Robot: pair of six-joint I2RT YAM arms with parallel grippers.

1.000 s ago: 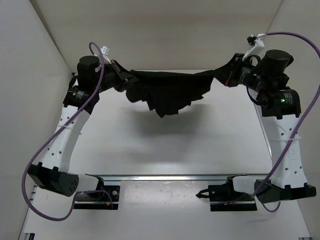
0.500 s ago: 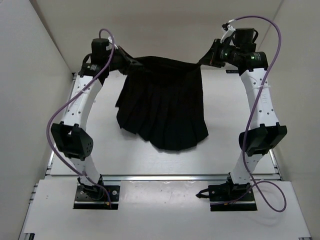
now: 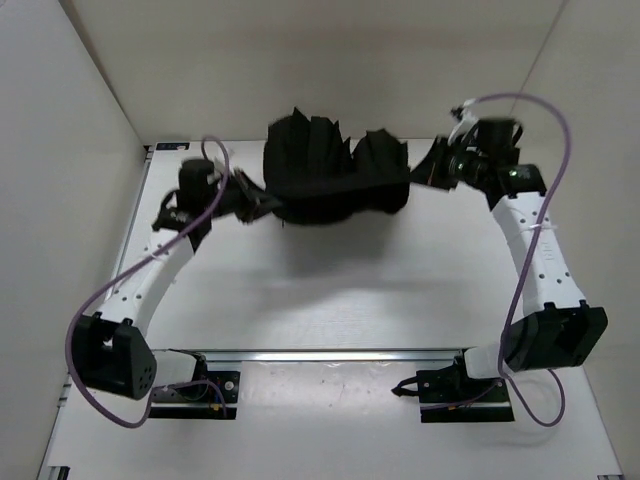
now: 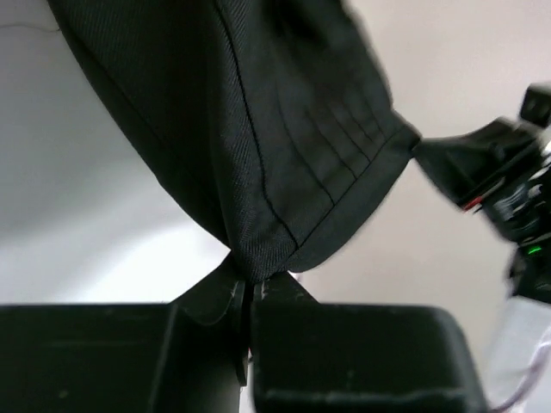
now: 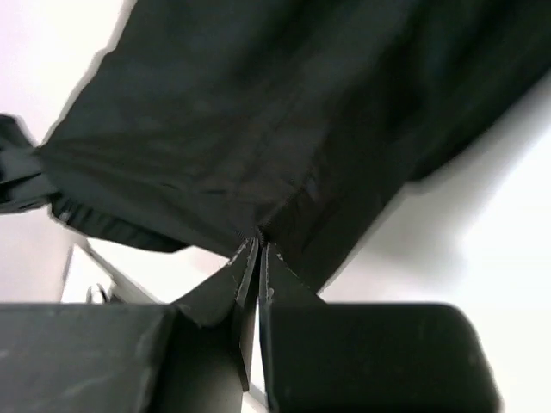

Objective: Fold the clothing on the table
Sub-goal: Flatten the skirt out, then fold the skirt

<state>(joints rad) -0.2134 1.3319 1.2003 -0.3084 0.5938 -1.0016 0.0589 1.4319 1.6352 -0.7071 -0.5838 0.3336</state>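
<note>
The black, narrow-pleated, skirt-like fabric garment (image 3: 335,180) is off the surface altogether, strung in the air between the two arms over the far half of the large flat white rectangular tabletop (image 3: 330,320), and it touches the tabletop nowhere that can be seen. Its free edge is flung up and bunched in ragged pleated peaks rather than hanging flat, and it casts a soft grey shadow (image 3: 330,250) on the white below. The left gripper (image 4: 250,291) has its jaws pressed almost together on one stitched corner of the cloth, with only the thickness of the fabric between them. The right gripper (image 5: 259,249) is likewise pinched tight on the opposite corner, the cloth fanning away from its tips. As for progress, nothing counts as folded: no crease or doubled layer has been laid down, and the garment is crumpled in mid-air. This looks like the spreading step, so what remains is nearly everything: settling the cloth flat on the tabletop, smoothing the pleats, then bringing one half over the other
</note>
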